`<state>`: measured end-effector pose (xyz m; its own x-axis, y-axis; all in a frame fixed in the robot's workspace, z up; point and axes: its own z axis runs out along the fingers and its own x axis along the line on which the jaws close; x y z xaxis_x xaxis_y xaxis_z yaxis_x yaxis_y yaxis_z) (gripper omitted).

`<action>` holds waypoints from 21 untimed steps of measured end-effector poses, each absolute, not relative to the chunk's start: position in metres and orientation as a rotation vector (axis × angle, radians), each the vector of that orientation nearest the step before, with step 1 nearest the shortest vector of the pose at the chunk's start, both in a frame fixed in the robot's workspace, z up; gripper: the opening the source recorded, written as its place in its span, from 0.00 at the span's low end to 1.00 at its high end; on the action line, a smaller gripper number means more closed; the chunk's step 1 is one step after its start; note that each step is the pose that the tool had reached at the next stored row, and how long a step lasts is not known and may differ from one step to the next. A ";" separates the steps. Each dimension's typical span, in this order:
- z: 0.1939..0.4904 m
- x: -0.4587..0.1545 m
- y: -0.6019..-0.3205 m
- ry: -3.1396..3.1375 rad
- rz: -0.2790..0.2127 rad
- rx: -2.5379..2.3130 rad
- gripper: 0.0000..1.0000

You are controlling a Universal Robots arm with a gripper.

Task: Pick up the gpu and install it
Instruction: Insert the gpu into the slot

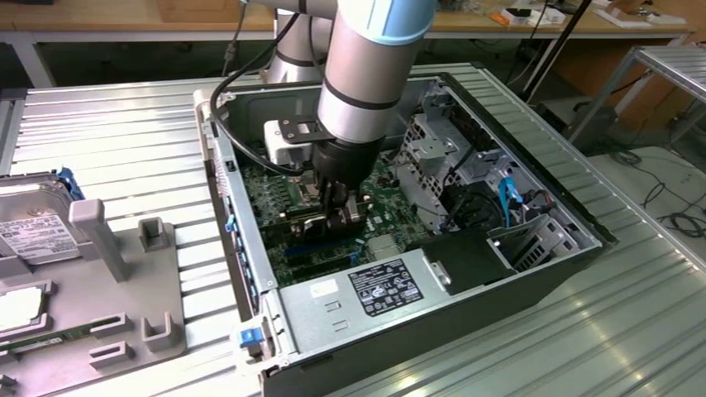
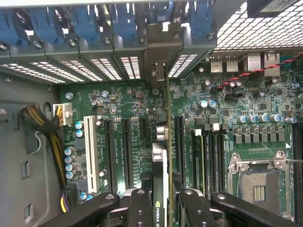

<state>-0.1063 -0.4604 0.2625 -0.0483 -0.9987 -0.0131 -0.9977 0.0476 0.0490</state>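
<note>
Inside the open computer case (image 1: 530, 207), the gpu (image 2: 160, 161) stands on edge over the green motherboard (image 2: 128, 94), seen as a thin strip with a green logo near the fingers. Its silver end bracket (image 2: 158, 52) reaches up to the rear slot openings under the blue latches. My gripper (image 2: 161, 201) is opening around the card's near end, one black finger (image 2: 141, 208) on each side. In the exterior view the gripper (image 1: 337, 213) reaches down into the middle of the case, with the dark card (image 1: 314, 225) low against the board.
Black and white expansion slots (image 2: 90, 146) lie beside the card, memory sticks (image 2: 199, 151) and the CPU socket (image 2: 258, 182) on its other side. A cable bundle (image 2: 40, 123) hangs by the case wall. The power supply (image 1: 381, 289) fills the case's near end. A hard drive (image 1: 33, 227) and grey fixture (image 1: 121, 273) sit at the exterior view's left.
</note>
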 end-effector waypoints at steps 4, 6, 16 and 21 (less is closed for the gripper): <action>0.263 -0.106 -0.460 -2.256 -0.069 2.150 0.27; 0.263 -0.106 -0.460 -2.256 -0.069 2.150 0.27; 0.265 -0.106 -0.460 -2.256 -0.069 2.150 0.27; 0.265 -0.106 -0.460 -2.223 -0.069 2.183 0.27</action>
<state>-0.1061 -0.4604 0.2651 -0.0186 -0.9997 -0.0129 -0.9986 0.0180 0.0490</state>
